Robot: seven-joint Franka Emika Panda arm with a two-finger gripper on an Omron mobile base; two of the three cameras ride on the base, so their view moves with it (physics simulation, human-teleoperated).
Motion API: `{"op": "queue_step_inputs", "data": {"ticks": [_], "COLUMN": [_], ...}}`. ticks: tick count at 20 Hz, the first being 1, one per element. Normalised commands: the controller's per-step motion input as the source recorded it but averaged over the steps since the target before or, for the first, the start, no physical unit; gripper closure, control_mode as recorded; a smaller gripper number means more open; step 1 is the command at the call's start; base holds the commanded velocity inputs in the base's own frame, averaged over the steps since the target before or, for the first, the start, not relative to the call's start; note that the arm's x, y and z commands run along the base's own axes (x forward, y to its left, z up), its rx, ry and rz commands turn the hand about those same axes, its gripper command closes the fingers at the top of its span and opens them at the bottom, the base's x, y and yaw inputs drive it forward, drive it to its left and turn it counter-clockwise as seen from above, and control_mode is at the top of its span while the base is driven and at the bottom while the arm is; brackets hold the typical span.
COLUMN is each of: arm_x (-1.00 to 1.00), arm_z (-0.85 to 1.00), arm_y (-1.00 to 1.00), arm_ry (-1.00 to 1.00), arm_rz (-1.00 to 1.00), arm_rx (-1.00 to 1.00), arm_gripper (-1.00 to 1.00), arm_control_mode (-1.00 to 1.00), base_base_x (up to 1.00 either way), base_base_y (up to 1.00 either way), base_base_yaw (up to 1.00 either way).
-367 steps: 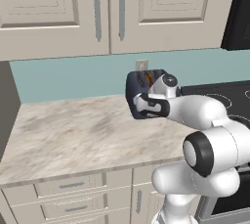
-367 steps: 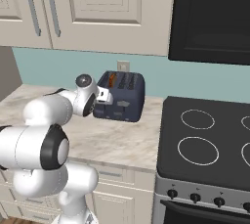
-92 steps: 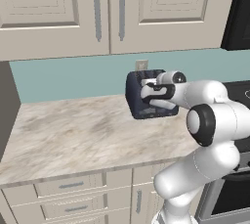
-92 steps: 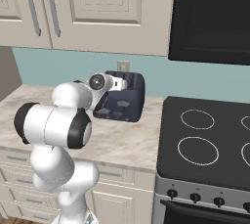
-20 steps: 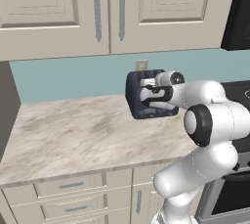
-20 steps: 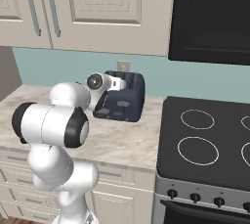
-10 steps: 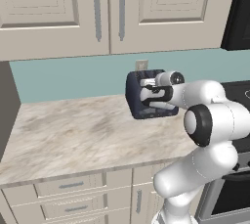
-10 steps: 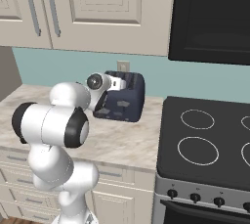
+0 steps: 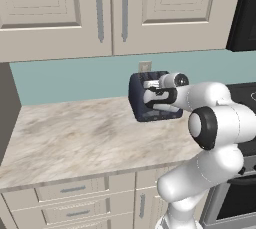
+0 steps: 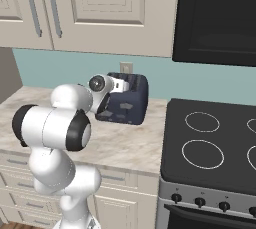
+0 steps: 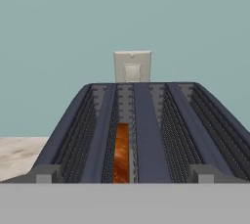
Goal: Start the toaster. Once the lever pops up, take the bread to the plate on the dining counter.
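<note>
The toaster (image 9: 150,98) stands on the tabletop (image 9: 75,133) against the wall; the bread (image 11: 121,152) sits down in its second slot from the left; the end effector (image 9: 150,92) hangs released over its top.

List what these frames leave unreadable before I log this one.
- Toaster lever: left base view, hidden behind the hand.
- Bread: hand view, sunk in its slot, lower end cut by the bottom edge.
- Toaster front: hand view, below frame.

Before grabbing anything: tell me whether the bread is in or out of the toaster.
In. The bread sits down inside the toaster's second slot from the left, its brown edge below the slot's rim.
</note>
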Motion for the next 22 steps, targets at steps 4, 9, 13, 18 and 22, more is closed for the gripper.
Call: {"op": "queue_step_inputs", "data": {"ticks": [4,9,13,18,22], "arm_x": [0.0,0.0,0.0,0.0,0.0], "arm_z": [0.0,0.0,0.0,0.0,0.0], "arm_y": [0.0,0.0,0.0,0.0,0.0], "arm_ry": [0.0,0.0,0.0,0.0,0.0], "arm_rz": [0.0,0.0,0.0,0.0,0.0], "arm_rx": [0.0,0.0,0.0,0.0,0.0], "arm_gripper": [-1.0,-1.0,-1.0,-1.0,-1.0], "arm_control_mode": [-1.0,-1.0,-1.0,-1.0,-1.0], "base_base_x": [0.0,0.0,0.0,0.0,0.0], "base_base_y": [0.0,0.0,0.0,0.0,0.0], "base_base_yaw": [0.0,0.0,0.0,0.0,0.0]}}
